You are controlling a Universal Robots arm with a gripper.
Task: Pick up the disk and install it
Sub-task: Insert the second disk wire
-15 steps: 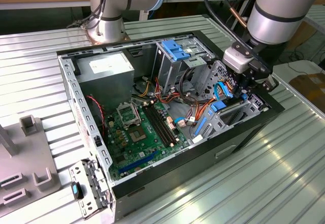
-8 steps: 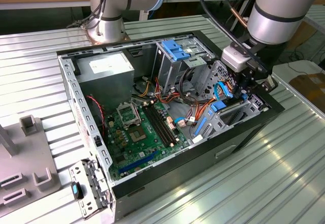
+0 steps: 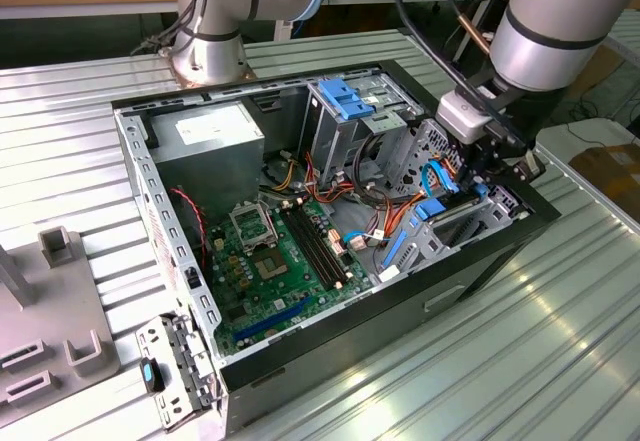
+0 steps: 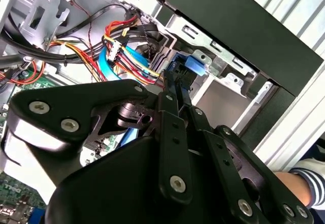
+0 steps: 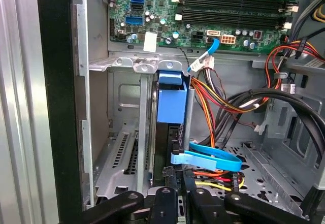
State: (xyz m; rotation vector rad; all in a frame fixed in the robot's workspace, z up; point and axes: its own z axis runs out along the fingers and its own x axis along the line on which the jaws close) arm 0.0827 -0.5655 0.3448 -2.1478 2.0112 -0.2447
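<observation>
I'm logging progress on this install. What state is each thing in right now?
Computer case: lying on its side, side panel off, insides open.
Disk: on edge in the drive bay beside the case wall, gripper at its end.
Gripper: down inside the case, fingers closed on the disk's end.
Memory slots: empty.
Processor socket: no cooler fitted.
</observation>
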